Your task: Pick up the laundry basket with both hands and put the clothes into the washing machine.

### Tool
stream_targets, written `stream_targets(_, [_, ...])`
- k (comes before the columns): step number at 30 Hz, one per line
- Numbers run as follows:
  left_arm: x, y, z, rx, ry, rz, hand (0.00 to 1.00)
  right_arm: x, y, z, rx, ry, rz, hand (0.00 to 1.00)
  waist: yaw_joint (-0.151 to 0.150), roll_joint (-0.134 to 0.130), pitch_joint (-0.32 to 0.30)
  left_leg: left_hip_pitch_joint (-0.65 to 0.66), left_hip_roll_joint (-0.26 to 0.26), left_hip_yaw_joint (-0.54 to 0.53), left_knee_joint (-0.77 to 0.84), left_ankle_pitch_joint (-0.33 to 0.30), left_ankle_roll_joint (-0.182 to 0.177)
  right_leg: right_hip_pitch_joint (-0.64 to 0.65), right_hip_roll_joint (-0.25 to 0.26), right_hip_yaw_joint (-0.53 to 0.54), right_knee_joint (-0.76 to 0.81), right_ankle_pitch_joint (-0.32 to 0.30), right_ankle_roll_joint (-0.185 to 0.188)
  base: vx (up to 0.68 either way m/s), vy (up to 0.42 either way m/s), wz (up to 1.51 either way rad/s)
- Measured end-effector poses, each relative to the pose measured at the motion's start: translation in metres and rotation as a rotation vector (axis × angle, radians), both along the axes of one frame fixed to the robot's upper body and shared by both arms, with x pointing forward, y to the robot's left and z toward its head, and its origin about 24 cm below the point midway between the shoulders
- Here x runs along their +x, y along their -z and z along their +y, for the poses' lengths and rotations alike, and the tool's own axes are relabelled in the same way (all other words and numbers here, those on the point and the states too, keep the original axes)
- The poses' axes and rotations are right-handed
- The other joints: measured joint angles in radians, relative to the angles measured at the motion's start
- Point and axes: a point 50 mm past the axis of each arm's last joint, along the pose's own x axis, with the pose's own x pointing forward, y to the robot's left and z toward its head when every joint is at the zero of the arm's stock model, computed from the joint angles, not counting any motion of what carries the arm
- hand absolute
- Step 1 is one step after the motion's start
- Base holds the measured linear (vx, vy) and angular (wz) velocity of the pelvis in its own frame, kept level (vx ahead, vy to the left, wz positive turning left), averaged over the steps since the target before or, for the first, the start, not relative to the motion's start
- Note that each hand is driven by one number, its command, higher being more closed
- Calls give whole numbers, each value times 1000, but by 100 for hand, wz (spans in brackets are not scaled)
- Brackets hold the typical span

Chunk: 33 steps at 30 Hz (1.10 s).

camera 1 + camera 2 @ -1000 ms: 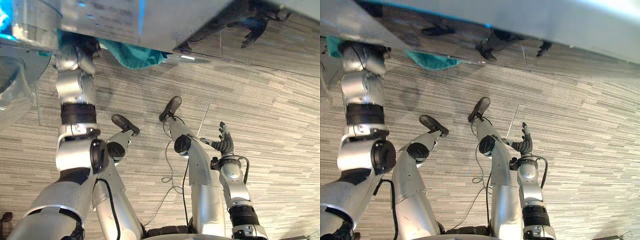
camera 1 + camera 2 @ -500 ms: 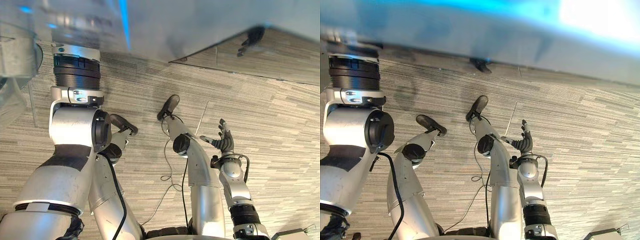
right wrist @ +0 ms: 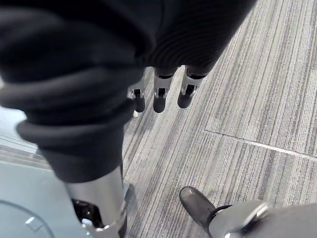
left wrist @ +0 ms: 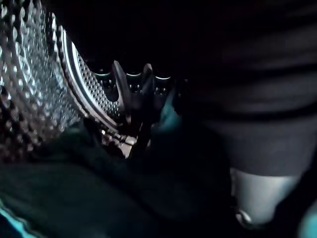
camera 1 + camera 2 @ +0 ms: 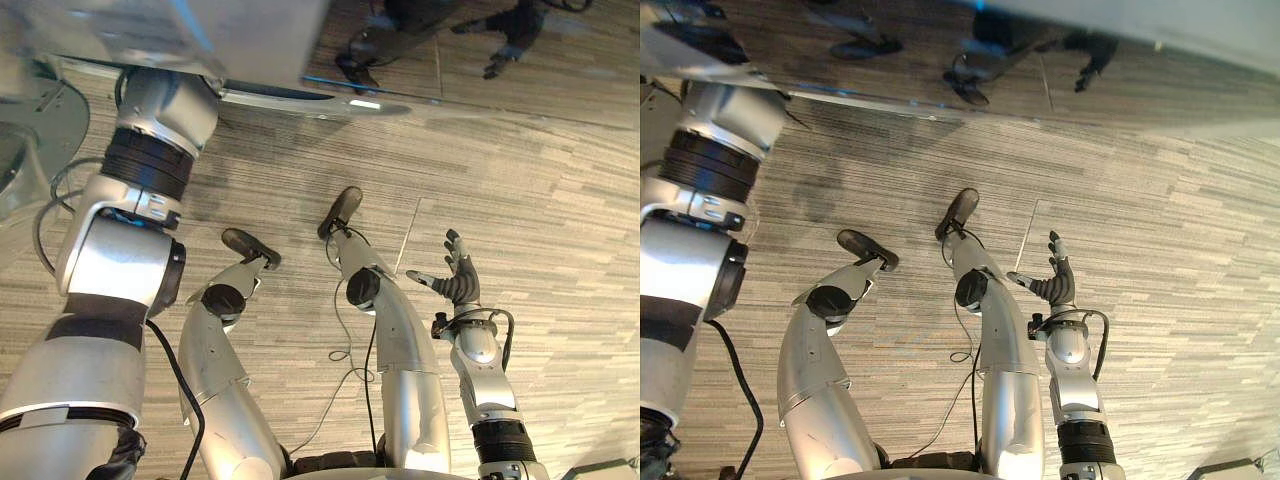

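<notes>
- Steel, dimpled and perforated, lined the drum [image 4: 34,74] of the washing machine [image 5: 250,35] in the left wrist view, where the left hand [image 4: 141,96] sat deep among the clothes [image 4: 74,193].
- Dark cloth with a teal edge lay heaped at the lower left of that frame, and another scrap of teal showed just beside the hand. The load appeared to be inside the machine.
- Gloom hid the left hand's grasp, so it could not be told whether it pinched the cloth or lay slack.
- In the eye views the left arm [image 5: 120,260] ran up the left of the frame and ended at the machine's opening in the upper left.
- The right hand [image 5: 458,285] hung at the lower right of the frame, spread wide and holding nothing. It was well apart from the machine, above the striped grey carpet [image 5: 560,200].
- The step in hand looked to be the loading itself, late in the task, with the cloth being settled into the drum.
- The next move seemed to call for the arm to come straight back through the opening without dragging a garment over the rim.
</notes>
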Motion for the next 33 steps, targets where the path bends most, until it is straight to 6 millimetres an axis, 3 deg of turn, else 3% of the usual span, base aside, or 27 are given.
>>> stream_targets(1, [1, 2, 0, -52, 20, 11, 0, 0, 1, 0, 2, 1, 4, 0, 0, 0, 0, 0, 4, 3, 1, 0, 0, 0, 5, 0, -7, 2, 2, 4, -55, -13])
stream_targets(2, [2, 1, 1, -272, 124, 23, 0, 0, 3, 0, 5, 2, 19, 0, 3, 0, 0, -3, 7, 5, -1, 0, -1, -1, 10, -1, -12, 4, 5, 5, -54, -7])
stream_targets(4, [2, -1, 7, -532, 249, 28, 0, 0, 5, 0, 12, 3, 34, 0, 0, 0, 0, -2, 7, 5, -4, 1, -3, -1, 10, -2, -12, 4, 5, 7, -48, 1])
stream_targets(6, [-3, -11, 16, -983, 534, 7, 0, 0, 16, 0, 16, 8, 93, 0, 0, 0, 0, -5, 4, 2, -10, 2, -10, -1, 10, -6, -15, 4, 5, 12, -43, 5])
stream_targets(9, [-17, -31, 21, -1360, 879, -86, 0, 0, 29, 2, 21, 11, 167, 0, 8, 2, 1, -21, 1, -14, -15, 12, -8, -1, 8, -22, -17, 11, -7, 20, -23, 11])
stream_targets(15, [-40, -44, 44, -1664, 1175, -279, 0, 0, 30, 4, 16, 17, 174, 0, 11, 7, 4, -22, -12, -42, -16, 18, -9, 18, -13, -48, -1, 9, -7, 29, 7, 12])
stream_targets(24, [-50, 10, 59, -1943, 1248, -414, 0, 0, 30, 11, 3, -3, 183, 0, 14, 13, 8, -10, -27, -42, -27, 17, -10, 23, -29, -52, 15, -14, -4, 10, -1, 4])
stream_targets(29, [-59, 60, 46, -2095, 1240, -474, 0, -1, 32, 12, 5, 3, 188, 0, 16, 13, 8, 3, -30, -42, -29, 17, -10, 23, -44, -52, 51, -37, 2, 18, -10, 3])
stream_targets(33, [-63, 113, 52, -2170, 1093, -548, 0, -2, 31, 12, 4, 18, 176, 0, 24, 13, 8, 12, -29, -43, -29, 17, -11, 26, -46, -50, 62, -55, 8, 0, 0, 0])
